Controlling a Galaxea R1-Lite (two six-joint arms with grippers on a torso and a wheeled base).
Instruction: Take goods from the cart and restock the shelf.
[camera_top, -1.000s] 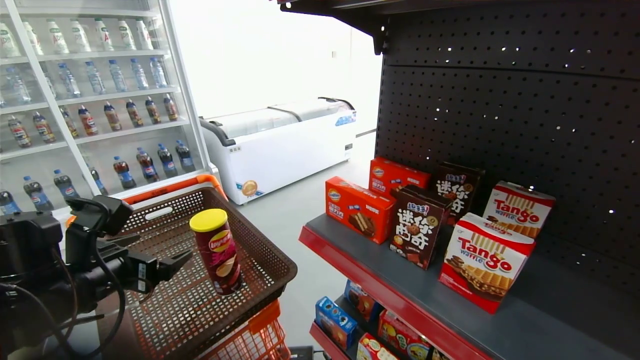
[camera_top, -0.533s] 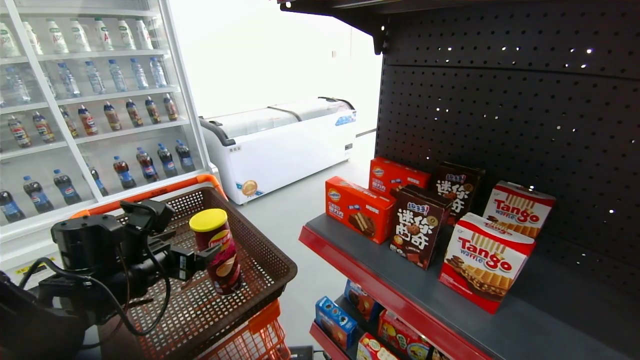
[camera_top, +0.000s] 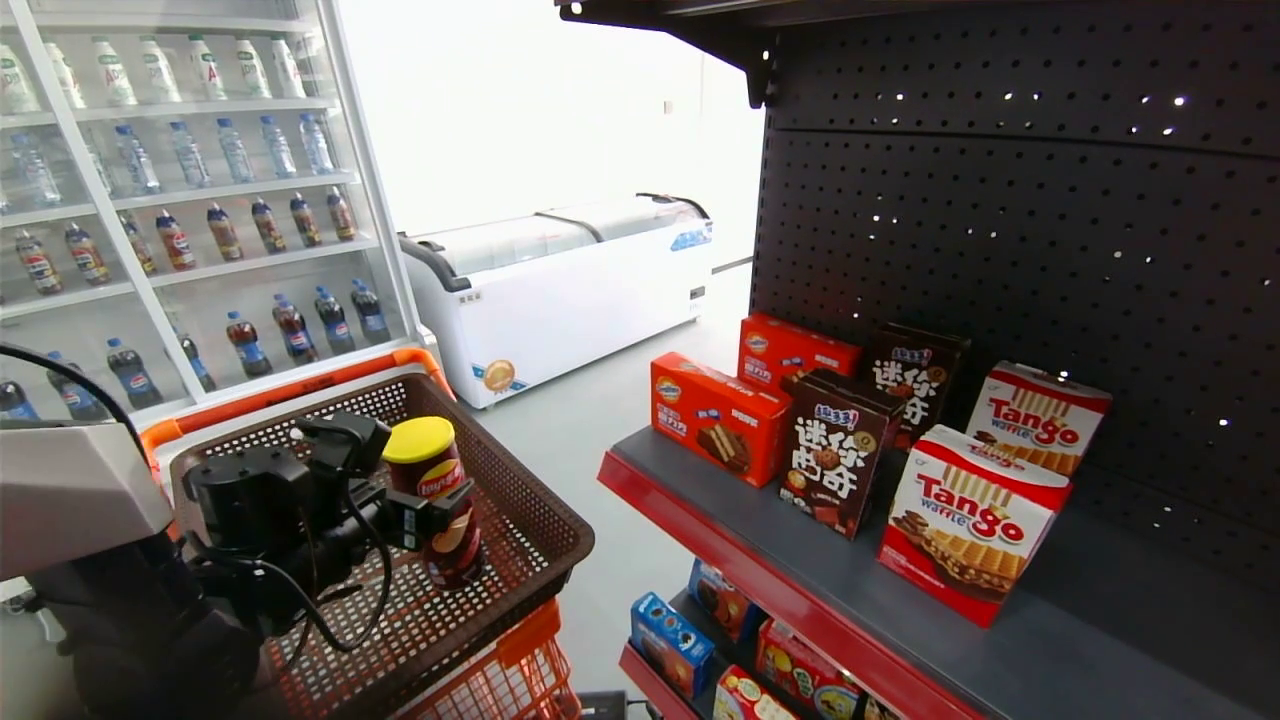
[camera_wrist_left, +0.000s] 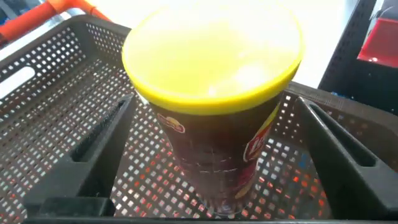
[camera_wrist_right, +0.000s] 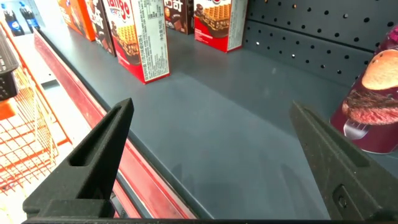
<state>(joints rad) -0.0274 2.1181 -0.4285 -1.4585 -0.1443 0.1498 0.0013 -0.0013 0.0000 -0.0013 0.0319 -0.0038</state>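
Left claw (camera_top: 435, 492) is open. Its two black fingers (camera_wrist_left: 93, 158) sit either side of an upright chips can (camera_top: 423, 440) w/ a yellow lid & dark red body. In the left wrist view a gap shows btwn each finger & the can, so no grip yet. The can stands on the floor of a brown mesh cart basket (camera_top: 545, 520) w/ an orange frame, toward the side nearest the shelf (camera_wrist_right: 236, 130). A 2nd, orange wire basket (camera_top: 500, 685) sits beneath. Right claw (camera_wrist_right: 211, 109) is also open, fingers wide apart, hanging over a bare stretch of the grey shelf w/ nothing btwn them. Near it in the right wrist view are a maroon packet (camera_wrist_right: 373, 102) w/ a meat picture, by the black pegboard (camera_wrist_right: 323, 43) at the shelf's back, & red-and-white wafer boxes (camera_wrist_right: 146, 37) farther along. In the head view the red-edged shelf is to the right of the cart & carries three pairs of boxes, one in front & one behind: orange-red biscuit boxes (camera_top: 718, 418), brown cookie boxes (camera_top: 838, 465), then the wafer boxes. A lower shelf (camera_top: 640, 665) holds more snack boxes. Behind the cart stand a glass-door drinks fridge (camera_top: 180, 200) full of bottles & a white chest freezer (camera_top: 570, 290).
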